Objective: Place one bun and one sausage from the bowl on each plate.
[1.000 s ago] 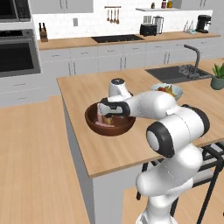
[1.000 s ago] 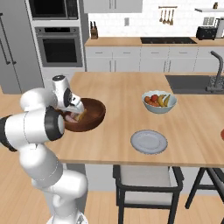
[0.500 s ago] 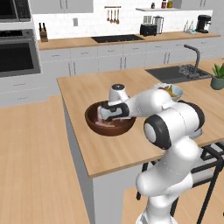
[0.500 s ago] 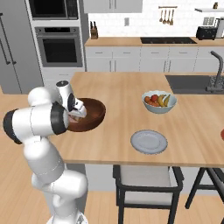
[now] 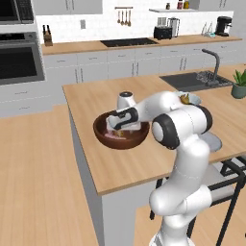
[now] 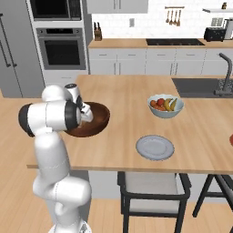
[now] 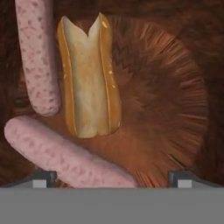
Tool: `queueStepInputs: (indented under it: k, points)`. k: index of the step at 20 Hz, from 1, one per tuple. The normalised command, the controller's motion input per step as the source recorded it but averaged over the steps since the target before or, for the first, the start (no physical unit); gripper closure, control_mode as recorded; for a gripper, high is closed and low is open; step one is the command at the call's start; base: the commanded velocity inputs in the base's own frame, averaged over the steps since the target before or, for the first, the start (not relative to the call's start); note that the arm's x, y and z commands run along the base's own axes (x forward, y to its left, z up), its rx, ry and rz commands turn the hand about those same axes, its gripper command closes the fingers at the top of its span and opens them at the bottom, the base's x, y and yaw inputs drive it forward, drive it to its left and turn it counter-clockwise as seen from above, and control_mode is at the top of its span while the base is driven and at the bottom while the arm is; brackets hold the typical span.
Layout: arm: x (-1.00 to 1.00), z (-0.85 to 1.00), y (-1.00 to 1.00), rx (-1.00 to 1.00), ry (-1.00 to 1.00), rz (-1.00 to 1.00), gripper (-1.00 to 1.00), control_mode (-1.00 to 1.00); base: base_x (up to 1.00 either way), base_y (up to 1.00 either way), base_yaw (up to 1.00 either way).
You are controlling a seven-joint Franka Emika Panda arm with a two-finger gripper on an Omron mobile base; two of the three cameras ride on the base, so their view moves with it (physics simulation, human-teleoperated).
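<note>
End effector [image 7: 112, 178] spread wide inside bowl [image 7: 175, 100], empty, above bun [image 7: 89, 76] and two sausages [image 7: 37, 57]

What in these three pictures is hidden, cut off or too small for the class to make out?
- Bowl contents: in both base views the gripper and arm cover most of the inside.
- Lower sausage: its end runs under the grey band at the bottom of the hand view.
- Upper sausage: cut off by the hand view's top edge.
- Grey plate: in the left base view the arm hides most of it.
- Red-rimmed plate: cut off by the right base view's right edge.
</note>
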Motion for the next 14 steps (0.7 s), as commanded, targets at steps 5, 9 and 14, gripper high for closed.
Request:
queueStepInputs:
  k: [5,9,14]
  points:
    - [0.34,-0.26,0.0,-0.01,0.0,0.0,-1.0,-1.0,0.0,0.0,0.0]
    - [0.42,-0.11,0.01,0.0,0.0,0.0,-1.0,-1.0,0.0,0.0,0.0]
    - [0.34,-0.22,0.01,0.0,-0.05,0.0,-1.0,-1.0,0.0,0.0,0.0]
